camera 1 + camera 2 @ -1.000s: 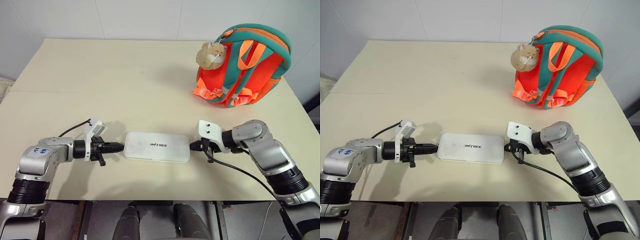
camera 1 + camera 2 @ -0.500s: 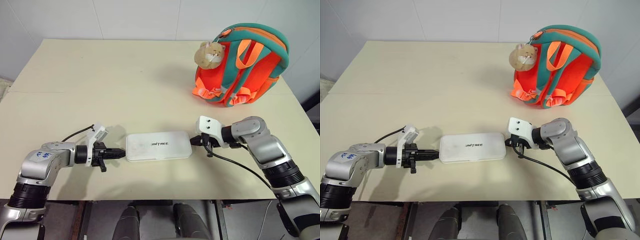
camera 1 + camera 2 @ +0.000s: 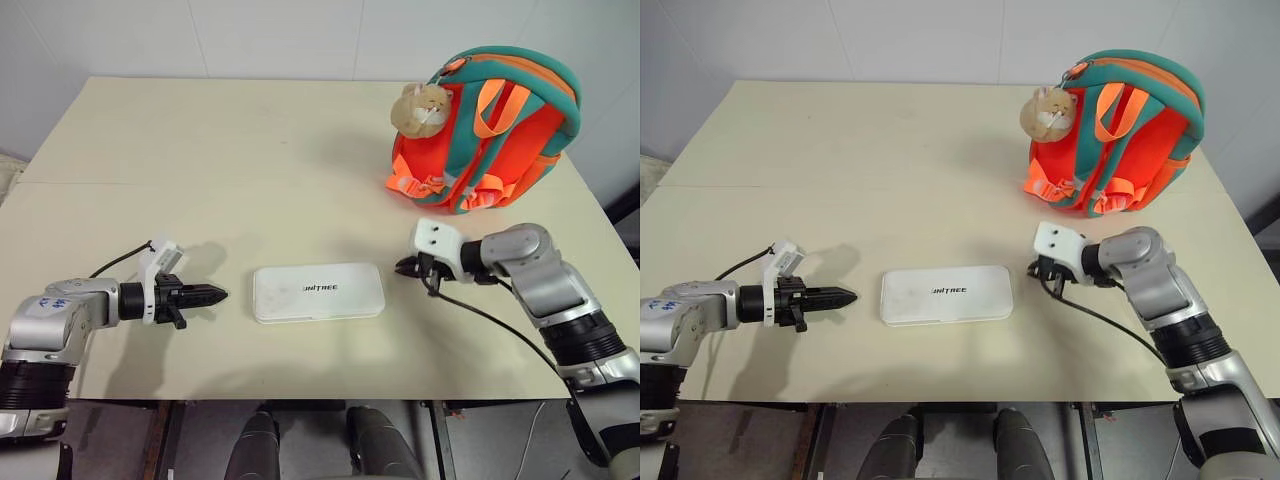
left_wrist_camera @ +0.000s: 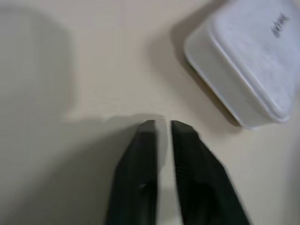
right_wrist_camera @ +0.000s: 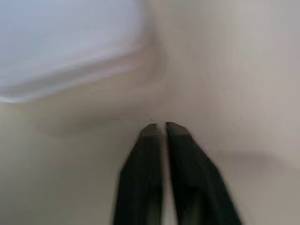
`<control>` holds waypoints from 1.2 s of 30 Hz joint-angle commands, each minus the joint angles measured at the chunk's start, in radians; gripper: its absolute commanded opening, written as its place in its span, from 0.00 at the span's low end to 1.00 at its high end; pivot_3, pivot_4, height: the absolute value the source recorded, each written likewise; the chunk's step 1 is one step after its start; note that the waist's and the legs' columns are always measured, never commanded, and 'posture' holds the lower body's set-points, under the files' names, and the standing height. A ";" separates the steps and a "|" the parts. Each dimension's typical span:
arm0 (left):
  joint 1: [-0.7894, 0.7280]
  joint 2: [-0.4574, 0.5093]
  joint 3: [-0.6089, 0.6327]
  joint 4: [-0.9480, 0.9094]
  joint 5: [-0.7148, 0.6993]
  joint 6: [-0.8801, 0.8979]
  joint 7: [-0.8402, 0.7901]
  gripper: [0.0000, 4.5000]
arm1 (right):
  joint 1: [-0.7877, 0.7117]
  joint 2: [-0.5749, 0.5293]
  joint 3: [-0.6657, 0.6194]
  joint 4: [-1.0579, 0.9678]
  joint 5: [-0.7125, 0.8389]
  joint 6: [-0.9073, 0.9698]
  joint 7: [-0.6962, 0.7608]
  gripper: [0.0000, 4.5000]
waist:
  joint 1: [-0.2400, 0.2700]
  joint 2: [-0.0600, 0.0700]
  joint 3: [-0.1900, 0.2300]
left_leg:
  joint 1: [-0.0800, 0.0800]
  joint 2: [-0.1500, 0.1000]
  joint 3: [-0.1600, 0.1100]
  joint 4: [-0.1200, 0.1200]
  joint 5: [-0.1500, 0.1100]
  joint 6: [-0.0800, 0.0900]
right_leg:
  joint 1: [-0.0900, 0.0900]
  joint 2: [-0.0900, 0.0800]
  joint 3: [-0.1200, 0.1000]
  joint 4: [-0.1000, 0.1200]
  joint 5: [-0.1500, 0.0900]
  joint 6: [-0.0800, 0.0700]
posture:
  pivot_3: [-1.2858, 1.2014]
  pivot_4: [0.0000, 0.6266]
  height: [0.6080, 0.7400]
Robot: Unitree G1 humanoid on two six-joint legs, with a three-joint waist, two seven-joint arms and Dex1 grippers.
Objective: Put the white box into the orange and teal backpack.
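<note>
The white box (image 3: 318, 292) lies flat on the beige table (image 3: 230, 170), between the two grippers and touching neither. The left gripper (image 3: 215, 295) points at one short end and the right gripper (image 3: 402, 266) at the other, each with a narrow gap between its fingers and nothing held. The orange and teal backpack (image 3: 490, 130) stands upright at the table's far right, well apart from the box.

Bare desk (image 3: 200, 170) is seen on every side of the white box (image 3: 318, 292), with a gap left at each short end between it and the left gripper (image 3: 218, 294) and the right gripper (image 3: 402, 266). The far right corner is taken up by the orange and teal backpack (image 3: 490, 130), well apart from the box.
</note>
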 commanded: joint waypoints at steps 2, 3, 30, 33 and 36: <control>-0.081 -0.017 0.074 0.014 -0.047 0.059 0.042 0.50 | -0.032 -0.017 -0.053 -0.032 0.033 0.004 0.001 0.53 | 0.001 0.000 0.000 | 0.000 0.000 0.000 -0.001 0.000 0.000 | 0.000 0.000 0.000 0.000 0.000 0.000 | 0.52 0.24 1.00; -0.095 -0.022 0.083 0.019 -0.050 0.062 0.050 0.56 | -0.034 -0.018 -0.056 -0.036 0.036 0.009 0.004 0.60 | 0.000 0.000 0.000 | 0.000 0.000 0.000 -0.001 0.000 0.000 | 0.000 0.000 0.000 0.000 0.000 0.000 | 0.52 0.24 1.00; 0.014 -0.136 0.197 -0.063 -0.223 0.150 0.164 0.99 | 0.100 -0.015 0.050 -0.295 -0.034 0.058 -0.074 1.00 | -0.001 0.000 0.000 | 0.000 0.000 0.000 0.002 -0.001 0.000 | 0.000 0.000 0.000 0.002 0.000 0.001 | 0.52 0.24 1.00; -0.001 -0.142 0.202 -0.042 -0.284 0.264 0.148 0.99 | 0.093 -0.001 0.051 -0.283 -0.034 0.053 -0.085 1.00 | -0.001 0.000 0.000 | 0.000 0.000 0.000 0.002 -0.001 0.000 | 0.000 0.000 0.000 0.002 0.000 0.001 | 0.52 0.24 1.00; 0.005 -0.131 0.182 -0.044 -0.317 0.339 0.122 0.99 | 0.088 0.002 0.053 -0.268 -0.037 0.042 -0.087 1.00 | -0.001 0.000 0.000 | 0.000 0.000 0.000 0.002 -0.001 0.000 | 0.000 0.000 0.000 0.002 0.000 0.001 | 0.52 0.24 1.00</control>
